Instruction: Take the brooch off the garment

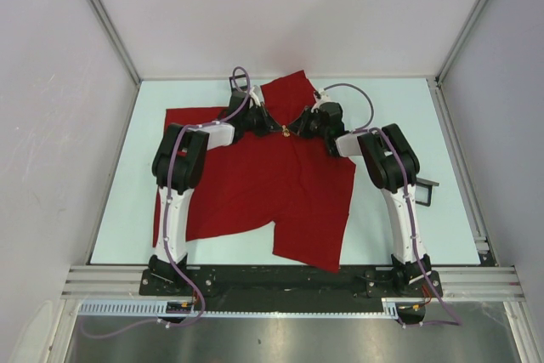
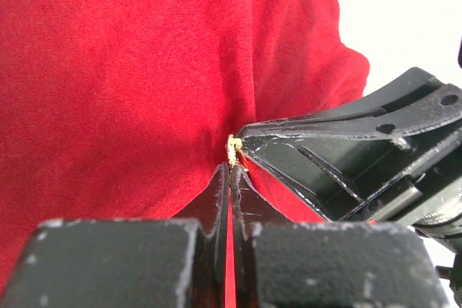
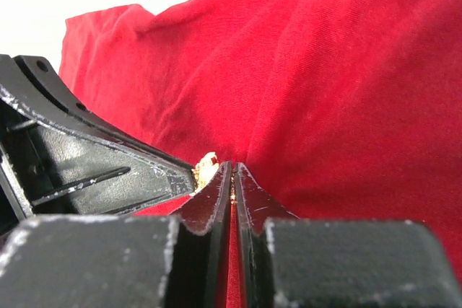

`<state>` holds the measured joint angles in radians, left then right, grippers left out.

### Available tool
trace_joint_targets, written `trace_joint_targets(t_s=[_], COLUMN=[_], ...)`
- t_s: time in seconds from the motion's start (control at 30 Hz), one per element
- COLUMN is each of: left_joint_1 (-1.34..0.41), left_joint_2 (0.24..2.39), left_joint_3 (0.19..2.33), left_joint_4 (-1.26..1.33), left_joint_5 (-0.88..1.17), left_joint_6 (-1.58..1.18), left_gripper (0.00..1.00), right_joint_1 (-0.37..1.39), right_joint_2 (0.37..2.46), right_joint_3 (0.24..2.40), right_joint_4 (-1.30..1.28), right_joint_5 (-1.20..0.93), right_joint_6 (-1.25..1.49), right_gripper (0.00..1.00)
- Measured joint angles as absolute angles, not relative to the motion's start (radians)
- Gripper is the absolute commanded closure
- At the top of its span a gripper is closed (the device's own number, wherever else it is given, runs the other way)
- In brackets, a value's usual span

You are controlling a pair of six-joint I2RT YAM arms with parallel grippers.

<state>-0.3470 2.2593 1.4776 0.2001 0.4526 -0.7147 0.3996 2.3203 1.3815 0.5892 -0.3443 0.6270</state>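
The small gold brooch [image 2: 233, 151] is sitting on the red garment [image 1: 255, 184], in its far half near the middle. The left gripper [image 2: 231, 169] is pressing fully closed on the garment, its tips touching the brooch. The right gripper [image 3: 232, 167] is pinching together there too, with a gold glint showing between its jaws. The garment is lying rumpled on the pale tabletop [image 1: 408, 125].
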Motion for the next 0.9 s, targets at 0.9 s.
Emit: trace_joint_targets(t_s=[0.9], left_joint_1=[-0.353], left_joint_2=[2.259], left_joint_3=[1.567], left_joint_4=[0.059], left_joint_5=[0.445], left_joint_6=[-0.707], left_gripper=[1.0], right_joint_1=[0.415], right_joint_2=[2.285], right_joint_3=[1.385], right_joint_4=[0.536], right_joint_5=[-0.387], right_joint_6=[0.396], right_gripper=[0.94])
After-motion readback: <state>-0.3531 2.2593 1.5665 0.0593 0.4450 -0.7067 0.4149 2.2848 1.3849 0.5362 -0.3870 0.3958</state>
